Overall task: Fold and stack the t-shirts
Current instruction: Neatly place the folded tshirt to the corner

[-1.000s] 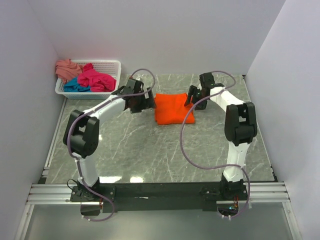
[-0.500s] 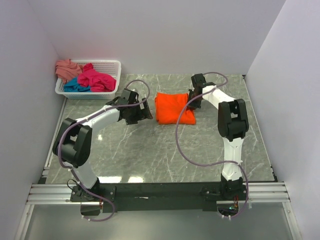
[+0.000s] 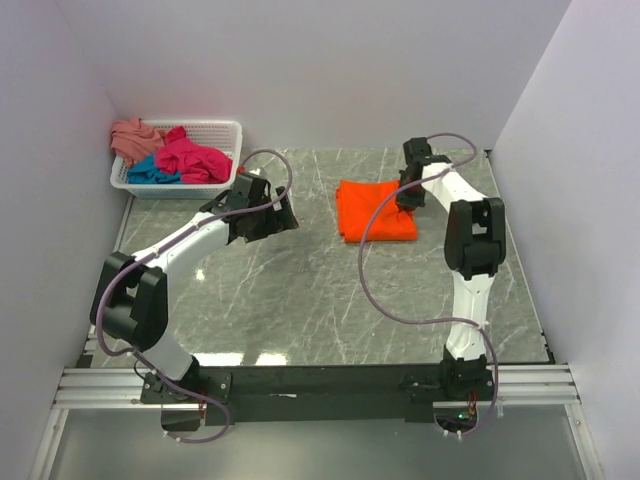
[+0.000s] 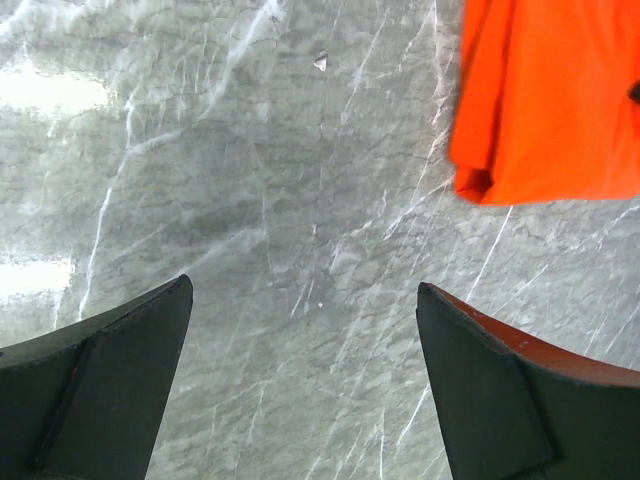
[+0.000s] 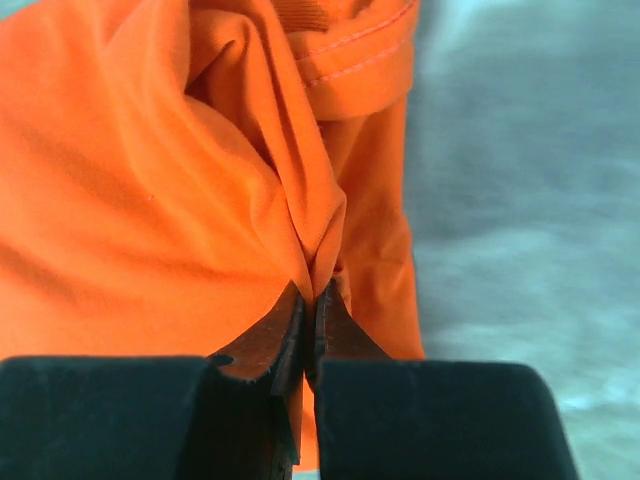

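Evidently placing the fold: right claw (image 5: 312,300) pinches the orange t-shirt (image 3: 375,210), left claw (image 4: 303,290) gapes wide; next, probably release it flat.

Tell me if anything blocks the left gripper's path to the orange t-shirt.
Nothing visible does. Only bare table lies between the open left gripper and the orange t-shirt, whose edge the right gripper pinches.

White arms (image 3: 190,235) with black joints, looping mauve cables (image 3: 362,278), and dark wedge-shaped jaws.
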`<state>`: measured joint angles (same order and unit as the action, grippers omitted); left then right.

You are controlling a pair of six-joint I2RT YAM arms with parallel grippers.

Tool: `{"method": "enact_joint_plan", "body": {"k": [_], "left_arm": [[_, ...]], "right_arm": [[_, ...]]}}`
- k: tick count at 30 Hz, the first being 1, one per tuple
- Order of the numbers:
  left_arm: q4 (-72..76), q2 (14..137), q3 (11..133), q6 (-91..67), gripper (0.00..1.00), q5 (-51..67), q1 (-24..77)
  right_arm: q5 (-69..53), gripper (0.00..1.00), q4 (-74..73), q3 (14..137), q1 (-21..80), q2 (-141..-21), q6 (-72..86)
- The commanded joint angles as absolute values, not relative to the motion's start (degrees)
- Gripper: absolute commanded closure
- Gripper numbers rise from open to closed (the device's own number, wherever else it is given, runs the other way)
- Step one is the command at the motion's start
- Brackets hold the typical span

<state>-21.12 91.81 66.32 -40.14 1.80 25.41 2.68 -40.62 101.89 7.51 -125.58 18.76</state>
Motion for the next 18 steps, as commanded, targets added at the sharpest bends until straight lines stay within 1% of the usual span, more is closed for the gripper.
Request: {"method": "enact_joint_plan", "body": {"k": [1, 3, 7, 9, 10, 13, 15, 18], "left_arm": [[-22.0, 89.8, 67.1, -40.7, 0.0, 0.2, 25.2], [-22.5, 90.1, 67.4, -40.6, 0.0, 0.2, 25.1], [-21.8, 89.8, 67.1, -40.2, 0.01, 0.2, 25.0], [-21.4, 89.7, 66.7, -39.7, 0.01, 0.6, 25.0], [-21.0, 89.6, 66.6, -39.7, 0.01, 0.7, 25.0], [-20.3, 89.4, 66.2, -39.2, 0.01, 1.8, 25.0], [-19.4, 89.1, 66.0, -39.0, 0.01, 2.7, 25.0], [-17.6, 88.2, 65.3, -38.9, 0.01, 5.0, 24.9]], "right_arm": [[6.2, 1.0, -41.7, 99.6, 5.3, -118.1, 15.9], [6.1, 1.0, -42.0, 94.2, 4.2, -115.5, 16.5], [4.9, 1.0, -41.9, 79.2, 1.3, -105.2, 16.3], [5.4, 1.0, -42.6, 74.4, 0.3, -101.4, 15.7], [5.3, 1.0, -43.1, 69.9, -2.4, -97.7, 14.7], [4.9, 1.0, -43.9, 62.3, -5.1, -90.5, 12.1], [6.0, 1.0, -43.9, 59.5, -8.3, -87.6, 11.1], [7.3, 1.0, -45.3, 58.8, -12.7, -85.6, 9.6]]}}
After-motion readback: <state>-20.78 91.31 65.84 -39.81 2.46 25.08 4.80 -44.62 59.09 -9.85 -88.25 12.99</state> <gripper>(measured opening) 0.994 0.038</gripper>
